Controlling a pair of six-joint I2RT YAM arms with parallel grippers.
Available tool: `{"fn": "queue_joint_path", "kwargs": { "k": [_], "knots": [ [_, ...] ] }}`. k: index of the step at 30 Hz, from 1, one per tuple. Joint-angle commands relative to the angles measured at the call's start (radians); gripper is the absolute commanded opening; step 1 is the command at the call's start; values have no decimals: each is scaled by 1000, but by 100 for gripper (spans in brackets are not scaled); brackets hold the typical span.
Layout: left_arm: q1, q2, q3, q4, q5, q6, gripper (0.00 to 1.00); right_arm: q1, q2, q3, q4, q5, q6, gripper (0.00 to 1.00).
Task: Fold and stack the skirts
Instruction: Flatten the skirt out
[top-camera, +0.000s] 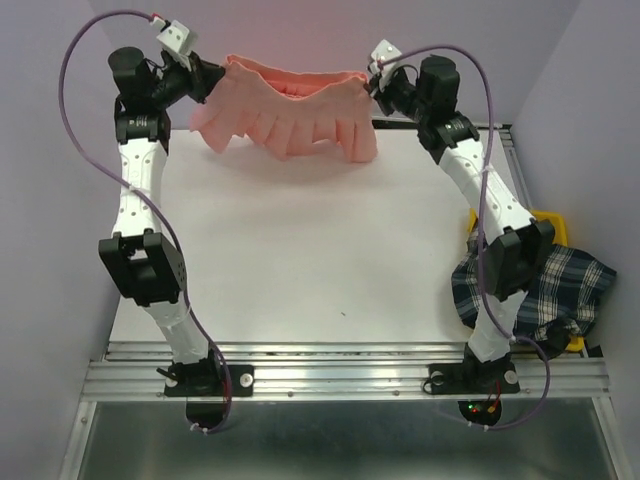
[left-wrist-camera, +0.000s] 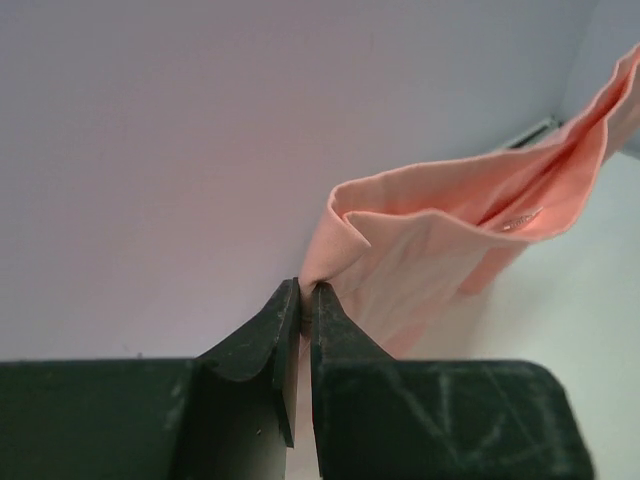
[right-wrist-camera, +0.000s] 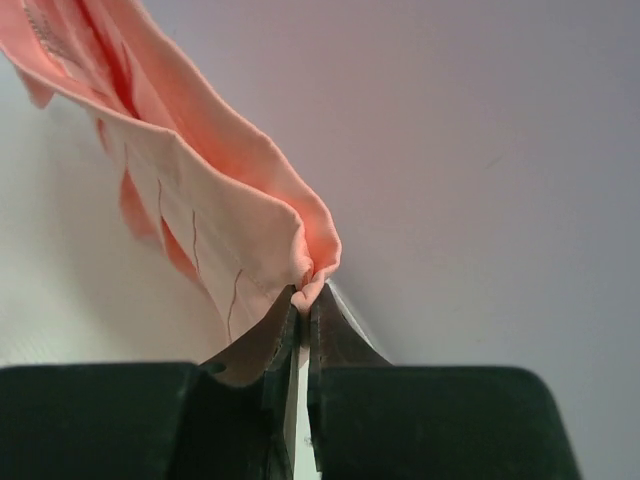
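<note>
White table (top-camera: 300, 260) fills the middle of the overhead view, hemmed by pale lavender walls at the left, far and right sides. A broad stretch of its surface lies between the arm bases at the near rail and the far edge.

Along that far edge the salmon-pink skirt (top-camera: 290, 115) hangs lifted and stretched by its waistband between both arms, pleats falling toward the tabletop; whether the hem touches cannot be told. The plaid skirt (top-camera: 560, 290) lies heaped at the table's right edge, draped over the yellow bin (top-camera: 548, 218) and partly hidden behind the right arm.

The left gripper (left-wrist-camera: 305, 300) has its jaws pinched nearly together on one waistband corner. The right gripper (right-wrist-camera: 305, 298) is likewise clamped on the opposite corner.
</note>
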Motion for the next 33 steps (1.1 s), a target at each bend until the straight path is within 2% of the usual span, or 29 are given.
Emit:
{"fn": "queue_joint_path", "kwargs": {
  "k": [1, 2, 4, 5, 6, 8, 9, 14, 22, 23, 24, 25, 26, 27, 28, 29, 30, 31, 33],
  "knots": [
    [27, -109, -206, 137, 122, 156, 0, -31, -186, -401, 256, -118, -161, 1],
    [27, -162, -371, 137, 132, 212, 0, -18, -237, -477, 267, -133, -190, 1],
    [27, -216, -540, 134, 145, 386, 0, -5, -277, -611, 267, -158, -265, 1],
    [27, -268, -678, 110, 150, 460, 0, 9, -316, -733, 260, -175, -302, 1],
    [27, -290, -740, 43, 147, 593, 0, 20, -338, -786, 244, -185, -322, 1],
    [32, -351, -881, -20, 144, 699, 0, 54, -396, -911, 163, -218, -373, 1],
    [32, -371, -924, -98, 142, 756, 0, 67, -416, -952, 148, -221, -373, 1],
    [26, -549, -1195, -209, 135, 980, 0, 149, -516, -1148, 36, -227, -439, 1],
    [21, -747, -1429, -591, 43, 1440, 0, 218, -647, -1360, -89, -216, -459, 1],
    [21, -784, -1451, -617, 15, 1485, 0, 245, -671, -1371, -107, -213, -463, 4],
    [18, -802, -1478, -663, 6, 1551, 10, 258, -683, -1378, -142, -210, -470, 15],
    [18, -822, -1487, -685, -3, 1574, 18, 273, -699, -1385, -167, -212, -474, 26],
    [18, -863, -1497, -711, -17, 1596, 25, 307, -713, -1383, -197, -215, -479, 52],
    [18, -882, -1495, -773, -23, 1635, 36, 325, -749, -1382, -246, -212, -471, 59],
    [18, -903, -1489, -800, -23, 1640, 41, 339, -772, -1377, -260, -209, -453, 66],
    [18, -946, -1478, -820, -22, 1631, 45, 348, -794, -1372, -265, -200, -430, 78],
    [20, -969, -1448, -840, -19, 1619, 55, 348, -830, -1348, -268, -196, -387, 85],
    [20, -991, -1429, -847, -11, 1585, 58, 348, -840, -1330, -268, -189, -363, 90],
    [20, -1032, -1364, -817, -2, 1406, 60, 348, -843, -1267, -238, -103, -269, 91]
  ]
}}
